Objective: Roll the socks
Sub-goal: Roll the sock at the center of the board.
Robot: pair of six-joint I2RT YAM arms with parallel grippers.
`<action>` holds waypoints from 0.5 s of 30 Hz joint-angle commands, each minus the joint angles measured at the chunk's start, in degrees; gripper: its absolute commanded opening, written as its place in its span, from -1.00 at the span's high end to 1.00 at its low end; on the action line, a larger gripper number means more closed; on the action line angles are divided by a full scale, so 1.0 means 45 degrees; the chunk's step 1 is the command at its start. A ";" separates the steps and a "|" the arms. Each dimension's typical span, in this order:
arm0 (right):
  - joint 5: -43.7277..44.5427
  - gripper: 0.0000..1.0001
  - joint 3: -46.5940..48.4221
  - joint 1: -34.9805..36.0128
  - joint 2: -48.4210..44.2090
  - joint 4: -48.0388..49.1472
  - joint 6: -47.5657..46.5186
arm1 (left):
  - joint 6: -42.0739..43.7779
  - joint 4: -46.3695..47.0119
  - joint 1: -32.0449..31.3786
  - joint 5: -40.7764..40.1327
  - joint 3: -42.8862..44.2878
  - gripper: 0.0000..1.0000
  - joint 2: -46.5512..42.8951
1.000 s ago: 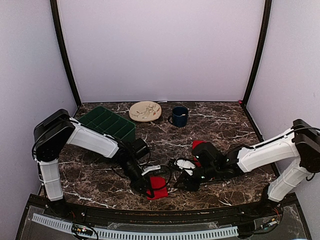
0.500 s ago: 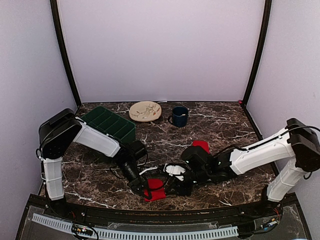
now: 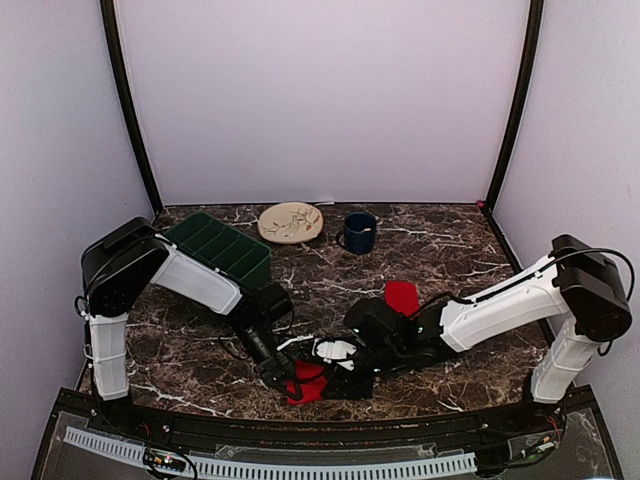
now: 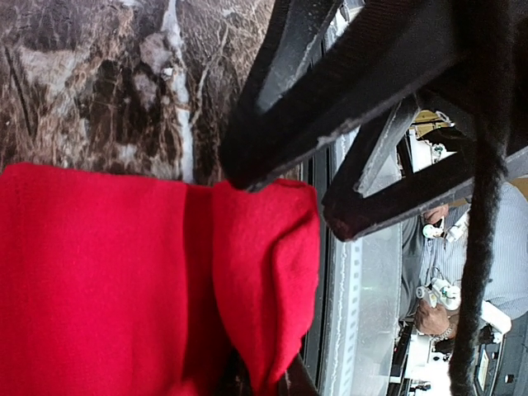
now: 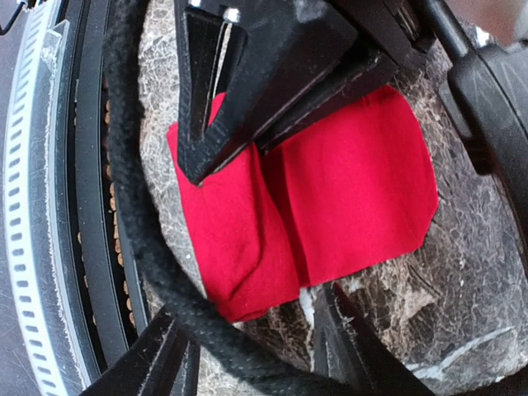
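- The left claw (image 3: pixel 284 375) is clenched on the folded sock (image 3: pixel 310 383); it pinches a raised ridge of the red cloth; in the left wrist view the fabric runs straight into the narrow gap between its fingers at the bottom edge.
- The right claw (image 3: pixel 338 384) is released; in the right wrist view its fingers (image 5: pixel 169 355) stand part open, one to each side of the sock's nearer edge; whether they touch the cloth I cannot tell.
- The folded sock lies on the dark marbled bench (image 3: pixel 450 250) close to its front edge, between the two claws; it is doubled over itself, a thick rounded fold beside a flatter layer.
- The second sock (image 3: pixel 402 296) lies flat on the bench just behind the right arm, apart from the first.
- Along the back stand a green tray (image 3: pixel 246 264) on the left, a pale plate (image 3: pixel 291 222) beside it, and a dark blue mug (image 3: pixel 358 233) to the right of the plate.
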 commanded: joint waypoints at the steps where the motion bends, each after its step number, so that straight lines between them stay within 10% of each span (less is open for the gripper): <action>1: -0.0166 0.12 0.0495 0.0158 0.0319 0.0056 -0.0367 | 0.0331 -0.0560 0.0033 -0.0362 -0.0016 0.84 0.0251; 15: -0.0504 0.28 0.0982 0.0184 0.0956 0.0019 -0.0786 | 0.0420 -0.0648 0.0053 -0.0234 0.0077 0.84 0.0389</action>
